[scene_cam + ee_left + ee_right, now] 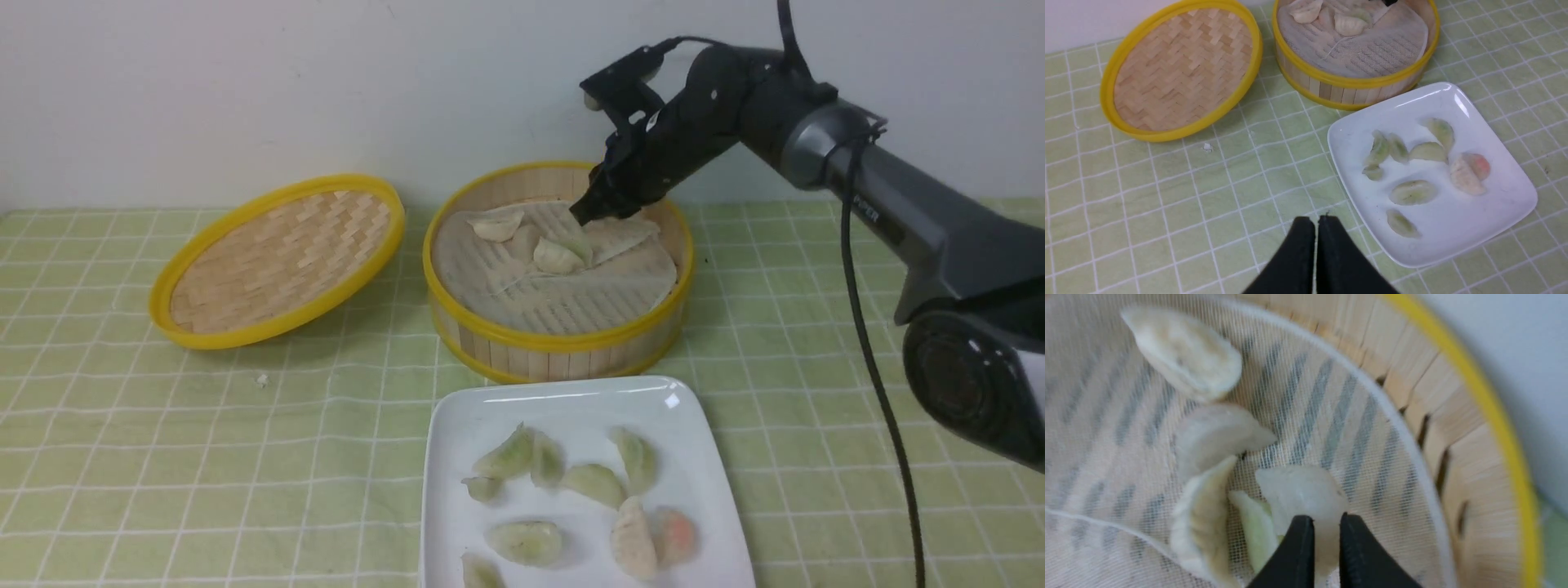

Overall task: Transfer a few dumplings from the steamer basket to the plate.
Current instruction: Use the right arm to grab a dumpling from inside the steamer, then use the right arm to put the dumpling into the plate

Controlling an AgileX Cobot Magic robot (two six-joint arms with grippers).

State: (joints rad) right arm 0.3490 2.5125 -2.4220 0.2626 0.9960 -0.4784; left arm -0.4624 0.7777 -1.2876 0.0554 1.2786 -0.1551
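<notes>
The steamer basket (559,343) stands at the back centre, lined with whitish cloth. Several pale dumplings lie in it, among them one (498,224) at its far left and one (558,257) near the middle. My right gripper (589,214) reaches down into the basket's far side. In the right wrist view its jaws (1327,520) are closed on a whitish dumpling (1302,490), beside a green-tinted one (1253,526). The white plate (571,408) in front of the basket holds several dumplings (594,482). My left gripper (1316,220) is shut and empty over the cloth beside the plate (1494,212).
The shallow woven lid (282,257) leans tilted to the left of the basket. A small white crumb (262,380) lies on the green checked tablecloth. A white wall runs close behind the basket. The right arm's cable hangs at the right.
</notes>
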